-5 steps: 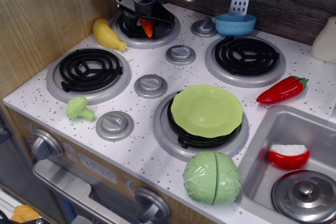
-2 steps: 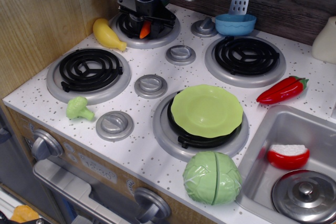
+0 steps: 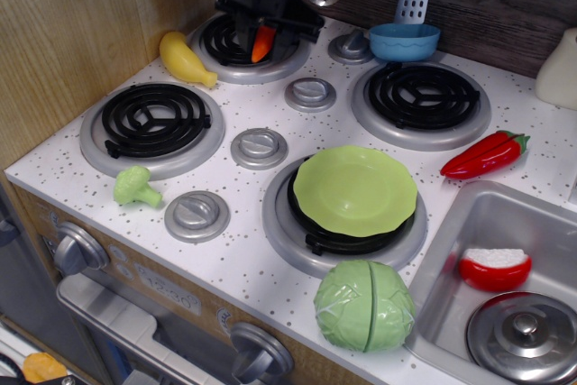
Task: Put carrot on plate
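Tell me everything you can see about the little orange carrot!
The carrot is a small toy that looks like smooth, shiny plastic, orange fading to reddish. It hangs nearly upright with its pointed tip down, pinched in the black gripper, so its top is hidden. It is over the back left burner, and I cannot tell whether its tip touches the coil. It is far from the green plate, which sits on the front burner with nothing on it.

Carrot (image 3: 262,42): small, orange, hanging point-down above back-left burner. Plate (image 3: 355,189): light-green, round, empty, atop front-right burner.
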Controlling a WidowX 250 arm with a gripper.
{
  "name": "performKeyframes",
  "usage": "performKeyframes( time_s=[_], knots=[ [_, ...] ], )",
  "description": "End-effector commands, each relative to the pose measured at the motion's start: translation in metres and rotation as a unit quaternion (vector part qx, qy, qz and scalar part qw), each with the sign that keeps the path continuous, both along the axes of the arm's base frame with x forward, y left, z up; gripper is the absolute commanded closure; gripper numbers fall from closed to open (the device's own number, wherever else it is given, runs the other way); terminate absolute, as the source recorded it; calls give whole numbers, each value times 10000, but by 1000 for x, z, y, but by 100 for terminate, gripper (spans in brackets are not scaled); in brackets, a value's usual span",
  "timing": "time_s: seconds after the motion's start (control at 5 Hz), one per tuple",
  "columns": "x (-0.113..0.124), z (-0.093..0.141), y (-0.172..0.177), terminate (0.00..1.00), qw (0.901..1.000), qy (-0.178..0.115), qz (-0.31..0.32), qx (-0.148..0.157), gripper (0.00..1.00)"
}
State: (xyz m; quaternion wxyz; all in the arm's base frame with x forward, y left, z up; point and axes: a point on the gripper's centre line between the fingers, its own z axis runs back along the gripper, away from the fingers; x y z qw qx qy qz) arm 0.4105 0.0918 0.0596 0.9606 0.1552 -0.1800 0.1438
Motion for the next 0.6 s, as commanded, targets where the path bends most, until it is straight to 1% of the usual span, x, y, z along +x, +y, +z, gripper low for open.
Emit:
performKeyframes(
  time_s=[0.0,0.2,0.4],
  knots=[
    [-17,47,-44,0,9979,-303,554,153,100],
    [-42,48,-80,0,9956,-68,925,-113,100],
    [-67,47,-115,0,9906,249,1204,-598,100]
  ],
)
